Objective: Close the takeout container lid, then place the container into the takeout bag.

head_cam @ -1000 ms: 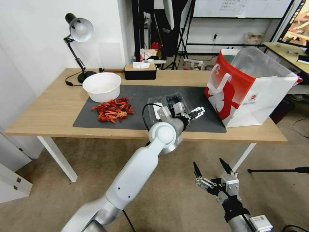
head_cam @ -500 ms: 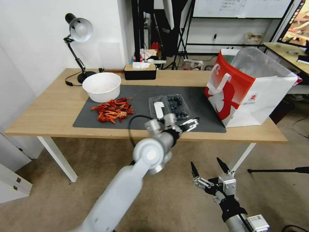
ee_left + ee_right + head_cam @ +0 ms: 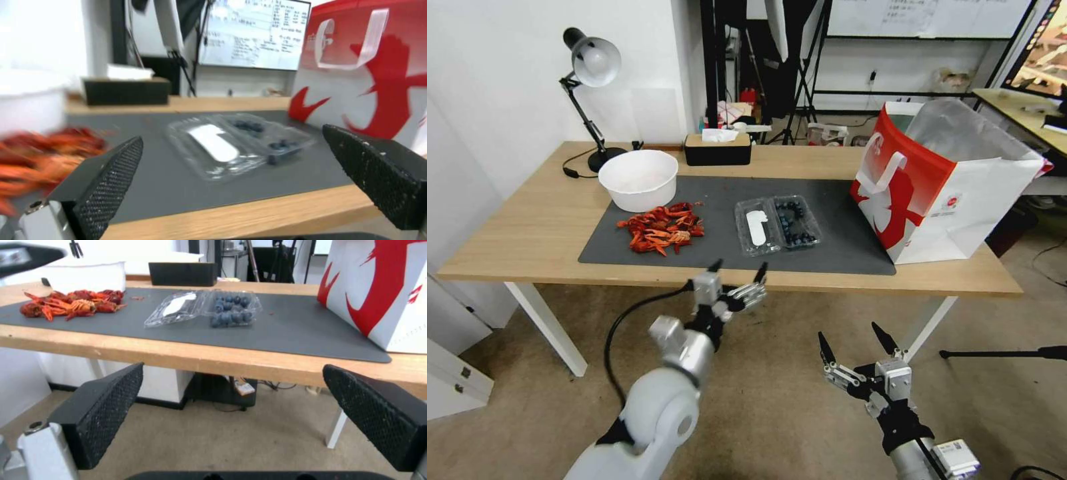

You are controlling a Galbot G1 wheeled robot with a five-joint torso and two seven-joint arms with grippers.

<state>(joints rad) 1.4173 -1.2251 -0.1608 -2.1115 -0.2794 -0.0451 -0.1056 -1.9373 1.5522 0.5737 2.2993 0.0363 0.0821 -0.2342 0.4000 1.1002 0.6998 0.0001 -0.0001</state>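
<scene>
The takeout container (image 3: pixel 796 223) lies open and flat on the grey mat (image 3: pixel 714 193), its tray half full of dark berries. The lid (image 3: pixel 756 227), clear with a white oblong sticker, rests on the mat beside the tray, on the crayfish side. To the right stands the takeout bag (image 3: pixel 947 180), red and white with its foil-lined mouth open. My left gripper (image 3: pixel 738 268) hangs open at the table's front edge, short of the container (image 3: pixel 242 141) and touching nothing. Lower, off the table, my right gripper (image 3: pixel 849 333) is open and faces the container (image 3: pixel 209 308) and the bag (image 3: pixel 382 290).
A white bowl (image 3: pixel 638 179) and a pile of red crayfish shells (image 3: pixel 660 230) sit on the left of the mat. A desk lamp (image 3: pixel 590 67) and a black tissue box (image 3: pixel 718 148) stand at the table's back. Bare mat lies between container and bag.
My left arm has pulled back from over the container, toward me and up to the table's front edge. The container still lies open. The right gripper barely shifted.
</scene>
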